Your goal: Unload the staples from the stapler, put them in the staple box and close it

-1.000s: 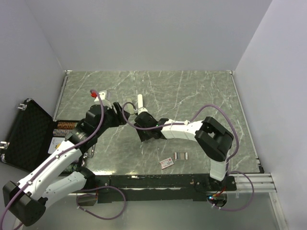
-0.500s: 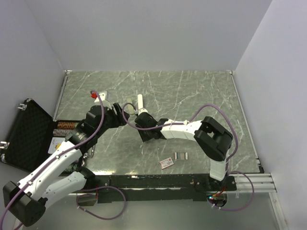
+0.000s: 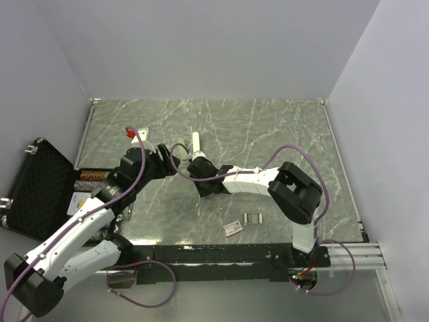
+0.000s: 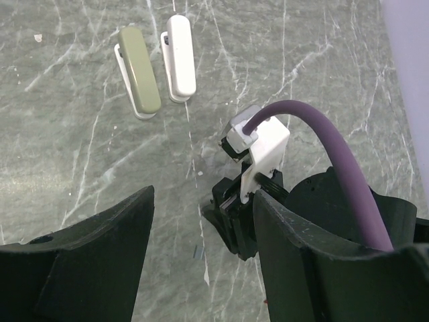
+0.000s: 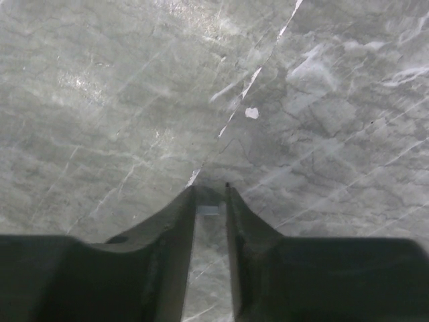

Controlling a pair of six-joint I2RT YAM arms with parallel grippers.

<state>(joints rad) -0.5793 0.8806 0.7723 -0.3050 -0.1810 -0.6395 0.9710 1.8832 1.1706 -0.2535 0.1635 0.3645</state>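
Observation:
A green stapler [image 4: 139,70] and a white stapler [image 4: 179,57] lie side by side, both shut; they also show in the top view as green [image 3: 179,144] and white [image 3: 196,142]. A small silvery staples segment [image 4: 198,251] lies on the table just ahead of my right gripper [image 4: 238,245]. In the right wrist view that segment [image 5: 208,210] sits in the narrow gap at the fingertips of my right gripper [image 5: 210,201], with a sliver of space beside it. My left gripper [image 4: 201,268] is partly open and empty above it. More staples [image 3: 253,218] lie near the front.
A small red-and-white box [image 3: 233,228] lies beside the front staples. An open black case [image 3: 37,188] stands off the table's left edge. White walls enclose the back and sides.
The right arm has shifted slightly left, its gripper staying low by the staple segment. The left arm has hardly moved.

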